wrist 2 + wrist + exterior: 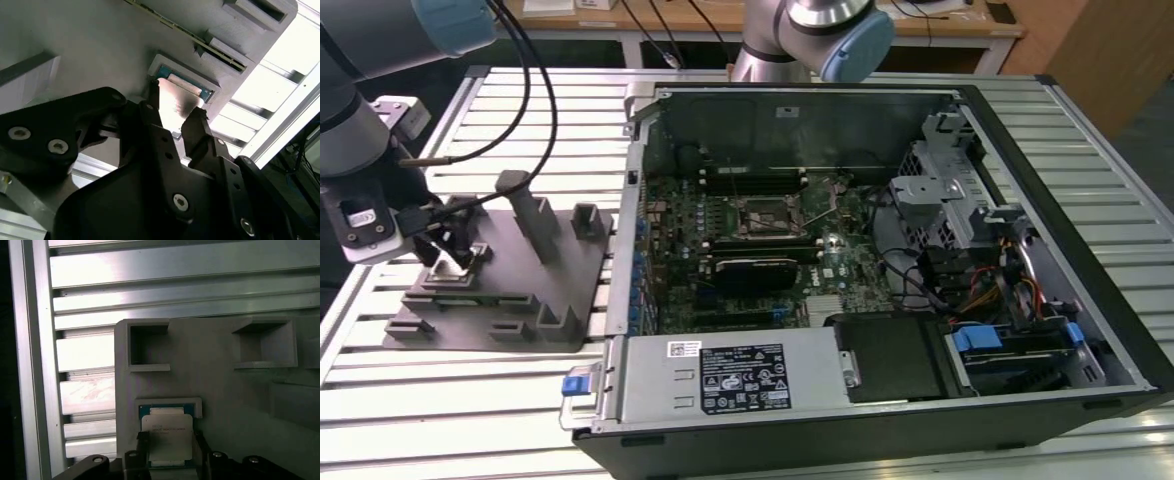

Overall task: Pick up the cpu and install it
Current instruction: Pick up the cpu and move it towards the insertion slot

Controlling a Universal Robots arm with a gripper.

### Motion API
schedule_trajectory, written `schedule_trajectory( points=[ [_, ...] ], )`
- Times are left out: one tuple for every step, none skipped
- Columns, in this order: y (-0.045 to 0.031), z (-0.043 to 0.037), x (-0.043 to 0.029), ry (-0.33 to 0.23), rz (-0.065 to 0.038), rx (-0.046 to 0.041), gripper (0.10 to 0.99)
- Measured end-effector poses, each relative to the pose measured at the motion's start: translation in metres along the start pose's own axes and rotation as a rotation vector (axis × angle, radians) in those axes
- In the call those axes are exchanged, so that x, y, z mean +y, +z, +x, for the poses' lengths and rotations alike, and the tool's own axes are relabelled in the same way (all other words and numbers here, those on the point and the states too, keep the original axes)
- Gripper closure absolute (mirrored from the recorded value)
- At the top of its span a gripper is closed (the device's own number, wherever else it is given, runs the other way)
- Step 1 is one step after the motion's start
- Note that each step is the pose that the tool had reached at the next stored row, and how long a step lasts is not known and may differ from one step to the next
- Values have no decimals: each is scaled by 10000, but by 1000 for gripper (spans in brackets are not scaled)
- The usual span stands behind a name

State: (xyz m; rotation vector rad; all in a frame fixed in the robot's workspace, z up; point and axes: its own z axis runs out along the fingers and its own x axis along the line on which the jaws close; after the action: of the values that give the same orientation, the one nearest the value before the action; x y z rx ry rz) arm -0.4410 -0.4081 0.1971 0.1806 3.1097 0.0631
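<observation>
Position: cpu [167, 435] lies flat in a shallow square pocket near the left edge of the grey fixture [520, 290], on the exterior view's left. It is well apart from the open computer case [1121, 330] and its socket [767, 218].

Pincer [170, 441]: narrow, straddling the chip. In both wrist views the fingertips [151, 97] sit against two opposite edges of the chip. I judge this a closed hold on the cpu, with the chip seated in the pocket and not yet lifted.

Handling (judgement):
- Light, thin, rigid.
- The metal lid is smooth and likely slippery, so it offers little purchase from above.
- The green board rim showing round the lid is the sensible place to hold, edge to edge and squarely.
- The underside is likely delicate, so a skewed or dragging lift is a risk.
- The pocket walls hug the chip closely, leaving little side play.

Surface: the slatted aluminium tabletop [480, 400] has grooves between the slats. A dropped chip could catch or tilt there.

Room: posts and blocks on the fixture stand near the pincer, while the space directly above the pocket looks open.
</observation>
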Motion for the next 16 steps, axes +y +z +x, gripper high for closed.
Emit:
schedule_trajectory(
  points=[
    [0, 0, 0, 1, 0, 0, 620],
    [0, 0, 0, 1, -1, 0, 561],
    [0, 0, 0, 1, -1, 0, 502],
    [0, 0, 0, 1, -1, 0, 502],
    [0, 0, 0, 0, -1, 0, 443],
    [0, 0, 0, 1, -1, 0, 443],
    [0, 0, 0, 0, -1, 0, 380],
    [0, 0, 0, 0, -1, 0, 380],
    [0, 0, 0, 0, -1, 0, 380],
    [2, 0, 0, 0, -2, 0, 380],
    [8, 0, -1, 0, -3, -2, 380],
    [13, 0, -1, -6, -2, 0, 380],
    [20, 0, -1, -15, -1, 1, 380],
    [27, 0, -1, -23, 1, 1, 380],
    [35, 1, -2, -32, 4, 0, 380],
    [43, 1, -2, -47, 5, 2, 380]
  ],
)
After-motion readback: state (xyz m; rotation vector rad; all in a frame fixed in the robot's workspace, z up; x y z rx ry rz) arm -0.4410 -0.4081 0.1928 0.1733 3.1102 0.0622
